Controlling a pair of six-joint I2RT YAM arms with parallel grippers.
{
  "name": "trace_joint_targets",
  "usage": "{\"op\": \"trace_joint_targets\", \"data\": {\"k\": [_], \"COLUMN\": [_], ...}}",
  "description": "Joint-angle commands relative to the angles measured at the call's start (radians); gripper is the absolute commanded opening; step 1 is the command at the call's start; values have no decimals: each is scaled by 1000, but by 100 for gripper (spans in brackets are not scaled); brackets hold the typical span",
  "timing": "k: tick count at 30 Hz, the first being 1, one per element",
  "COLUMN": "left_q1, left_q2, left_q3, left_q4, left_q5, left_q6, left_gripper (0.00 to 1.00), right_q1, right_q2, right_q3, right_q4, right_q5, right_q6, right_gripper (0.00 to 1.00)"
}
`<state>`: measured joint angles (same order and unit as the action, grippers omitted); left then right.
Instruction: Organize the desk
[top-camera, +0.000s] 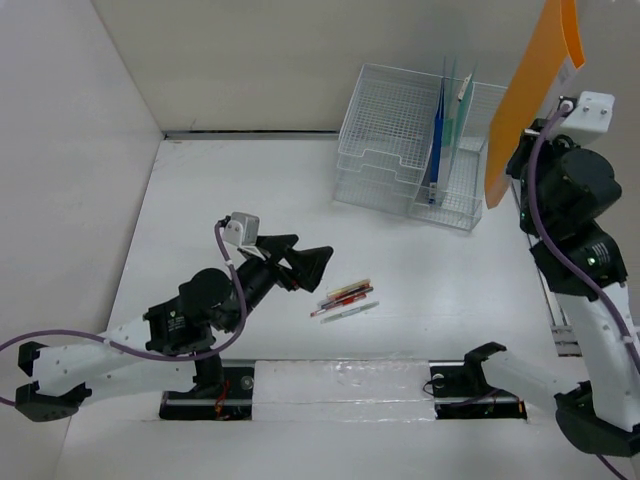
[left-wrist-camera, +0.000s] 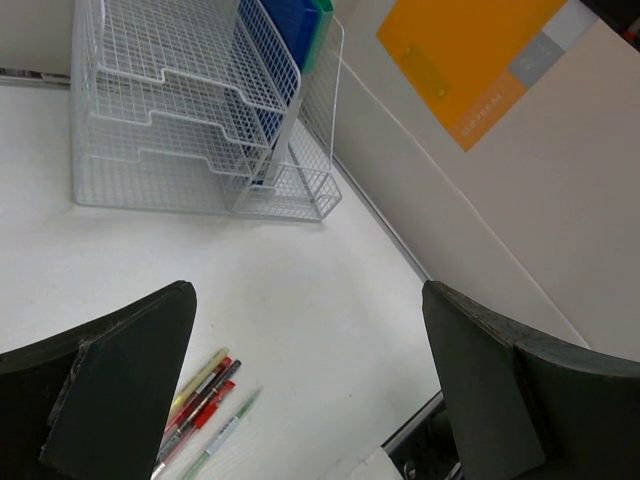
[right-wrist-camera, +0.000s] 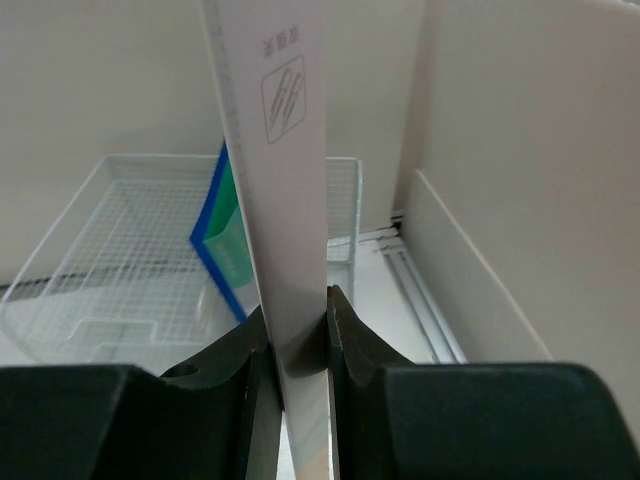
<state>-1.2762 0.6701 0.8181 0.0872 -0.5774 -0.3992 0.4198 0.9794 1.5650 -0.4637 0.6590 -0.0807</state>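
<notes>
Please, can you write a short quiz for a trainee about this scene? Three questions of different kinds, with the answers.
1. What do the right arm's jaws hold? A) the orange folder B) a pen C) nothing
2. True or false: the left arm's jaws are shut.
3. Fill in: the pens lie on the ____.
Key: 1 A. 2 false, they stand wide open. 3 desk.

And there's the desk (top-camera: 230, 190), a broad, flat, matte white top, lying level, boxed by white walls (top-camera: 260, 60)
</notes>
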Motion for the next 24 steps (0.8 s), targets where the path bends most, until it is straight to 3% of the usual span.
{"op": "trace_joint_targets", "data": {"k": [1,9,18,24], "left_q1": [-2,-2,-2,-2], "left_q2": [-14,2,25,46], "left_q3": [-34,-74,-117,-131], "left_q4": [63,95,125,132], "left_q5": [28,56,76,67], "left_q6": [-27,-43,-62,-56], "left_gripper": [93,93,93,93], "right_q1": [-72,-298,-415,-449], "right_q2": [31,84,176,278], "right_q3": [-48,-224,-379,-408], "right_q4": [229,532,865,994], "right_q5": [-13,-257,-453,-507], "right_q6": [-62,18,62,75], "right_gripper": [0,0,0,0]}}
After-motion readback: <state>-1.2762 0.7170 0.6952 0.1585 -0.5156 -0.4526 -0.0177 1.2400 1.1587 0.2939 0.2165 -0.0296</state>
